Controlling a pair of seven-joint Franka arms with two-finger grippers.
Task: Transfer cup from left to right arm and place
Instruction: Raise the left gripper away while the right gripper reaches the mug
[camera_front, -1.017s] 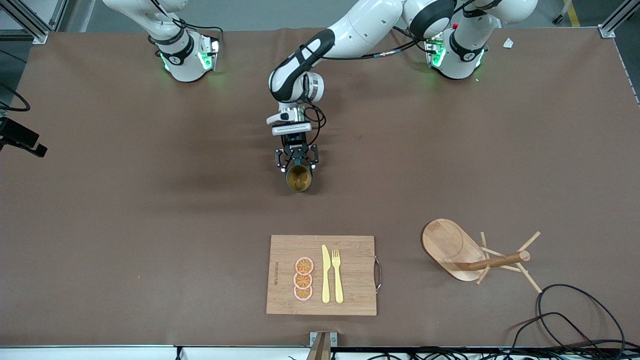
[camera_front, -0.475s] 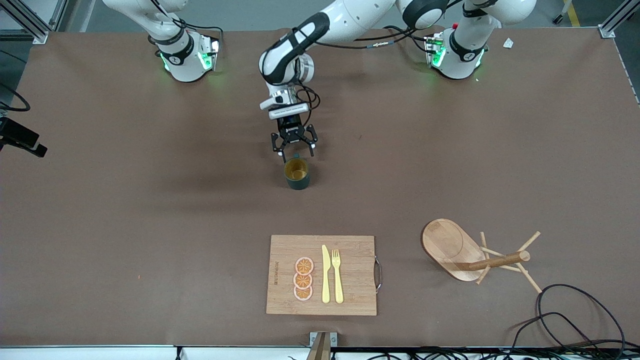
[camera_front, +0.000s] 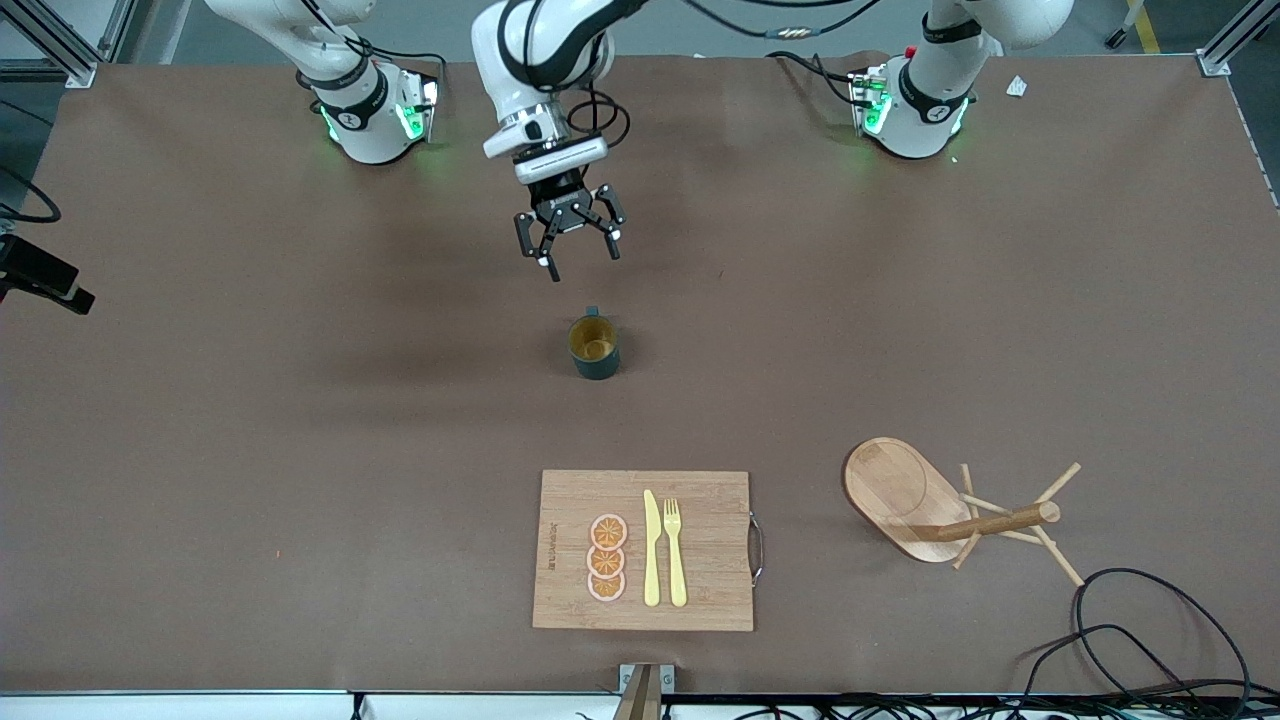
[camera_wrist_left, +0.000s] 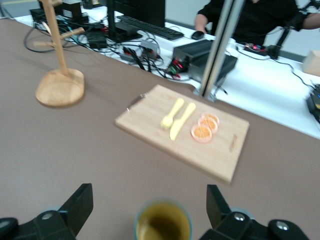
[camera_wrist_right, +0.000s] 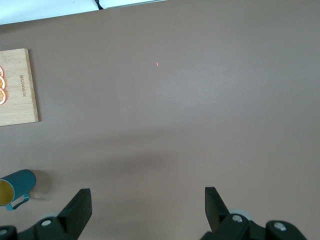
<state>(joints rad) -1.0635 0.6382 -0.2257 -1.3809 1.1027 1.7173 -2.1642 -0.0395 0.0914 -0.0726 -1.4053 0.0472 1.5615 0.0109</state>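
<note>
The dark teal cup (camera_front: 594, 348) stands upright on the brown table, its tan-gold inside showing and its small handle turned toward the robots' bases. My left gripper (camera_front: 565, 250) hangs open and empty in the air over the table between the cup and the bases. In the left wrist view the cup (camera_wrist_left: 163, 227) sits low between the spread fingers of the left gripper (camera_wrist_left: 147, 200), apart from both. My right gripper (camera_wrist_right: 147, 192) is open and empty, high over bare table, and the cup (camera_wrist_right: 15, 189) shows at that view's edge. The right gripper is at the far left edge of the front view.
A wooden cutting board (camera_front: 700, 500) with orange slices (camera_front: 606, 558), a yellow knife (camera_front: 651, 548) and a fork (camera_front: 675, 550) lies nearer the front camera than the cup. A wooden mug tree (camera_front: 905, 490) lies tipped over toward the left arm's end. Black cables (camera_front: 1150, 620) lie at that corner.
The left gripper was at the cup's rim one second ago. It has let go, opened, risen and pulled back toward the bases. The cup stays standing on the table.
</note>
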